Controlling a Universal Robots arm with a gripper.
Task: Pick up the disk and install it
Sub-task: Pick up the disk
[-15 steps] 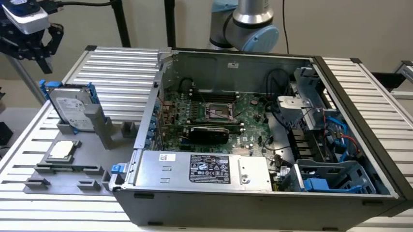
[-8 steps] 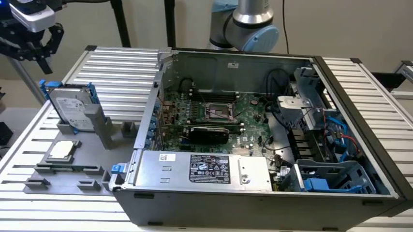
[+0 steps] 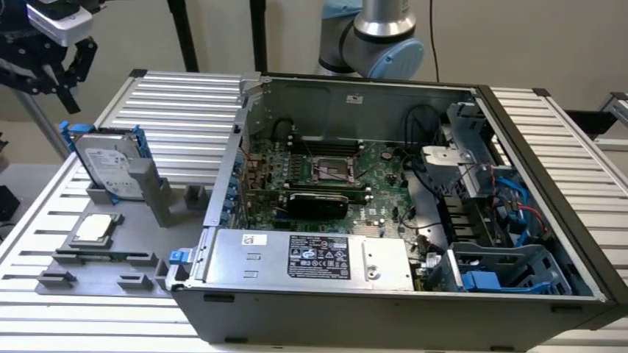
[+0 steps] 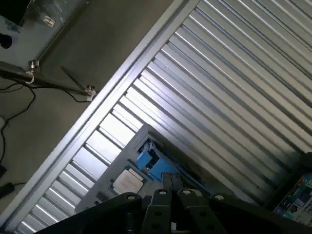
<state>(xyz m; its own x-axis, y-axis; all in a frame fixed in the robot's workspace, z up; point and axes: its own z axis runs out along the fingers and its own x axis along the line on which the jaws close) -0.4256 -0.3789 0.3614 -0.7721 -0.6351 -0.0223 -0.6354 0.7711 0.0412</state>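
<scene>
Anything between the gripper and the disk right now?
Nothing visible. The gripper hangs above the disk, with open air between them. The disk stands on edge in the grey holder, at the exterior view's left of the open computer case.

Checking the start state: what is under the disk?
The disk stands on edge in a grey fixture on the slatted table. A grey post covers its lower corner, so the slot beneath cannot be seen.
</scene>
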